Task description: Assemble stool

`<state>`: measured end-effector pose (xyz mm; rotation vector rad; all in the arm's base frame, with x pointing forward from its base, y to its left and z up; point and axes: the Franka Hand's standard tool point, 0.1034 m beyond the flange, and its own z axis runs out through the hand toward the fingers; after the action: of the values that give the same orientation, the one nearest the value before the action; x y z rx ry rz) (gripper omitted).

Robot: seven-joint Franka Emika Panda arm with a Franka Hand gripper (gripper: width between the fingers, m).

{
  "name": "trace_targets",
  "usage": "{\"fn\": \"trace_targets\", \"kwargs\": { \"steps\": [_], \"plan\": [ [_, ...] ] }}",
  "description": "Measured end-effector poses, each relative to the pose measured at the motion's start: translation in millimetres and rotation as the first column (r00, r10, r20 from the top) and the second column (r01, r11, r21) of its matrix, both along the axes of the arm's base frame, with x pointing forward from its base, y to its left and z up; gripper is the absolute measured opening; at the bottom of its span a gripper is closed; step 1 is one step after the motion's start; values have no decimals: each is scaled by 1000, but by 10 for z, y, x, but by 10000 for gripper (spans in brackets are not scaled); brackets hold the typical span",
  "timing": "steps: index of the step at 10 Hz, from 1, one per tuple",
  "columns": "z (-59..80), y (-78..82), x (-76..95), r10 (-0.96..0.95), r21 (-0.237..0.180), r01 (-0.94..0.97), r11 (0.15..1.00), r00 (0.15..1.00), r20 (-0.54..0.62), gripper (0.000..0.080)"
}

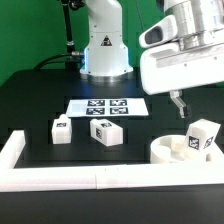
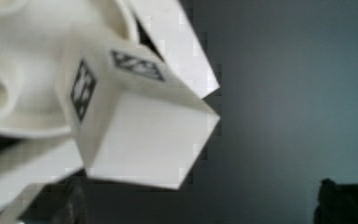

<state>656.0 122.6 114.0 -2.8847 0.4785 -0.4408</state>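
Standing leg [image 1: 203,137] in seat [image 1: 165,152] | end effector [image 1: 179,104] spread wide, empty | tags [image 2: 137,66]: black-and-white squares

No legible text; legs [image 1: 110,137] bear patterned tags [image 1: 60,126]

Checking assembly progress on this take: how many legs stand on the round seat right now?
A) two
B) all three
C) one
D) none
C: one leg stands upright on the seat, while a second leg and a third leg lie loose on the table, apart from the seat.
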Motion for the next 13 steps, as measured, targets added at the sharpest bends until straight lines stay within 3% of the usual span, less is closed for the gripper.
{"fn": "trace_targets", "kwargs": {
  "steps": [2, 6, 8, 10, 13],
  "plan": [
    [-2, 72, -13, 225, -100, -225, 969, 974, -18, 649],
    [-11, 26, -3, 446, -186, -442, 878, 895, -22, 649],
    [-94, 61, 34, 633, -308, -613, 728, 773, -43, 649],
    [-196, -127, 13, 701, -313, -691, 651, 706, -103, 649],
    [-216, -135, 7, 748, -331, -737, 589, 652, -121, 649]
  ]
}}
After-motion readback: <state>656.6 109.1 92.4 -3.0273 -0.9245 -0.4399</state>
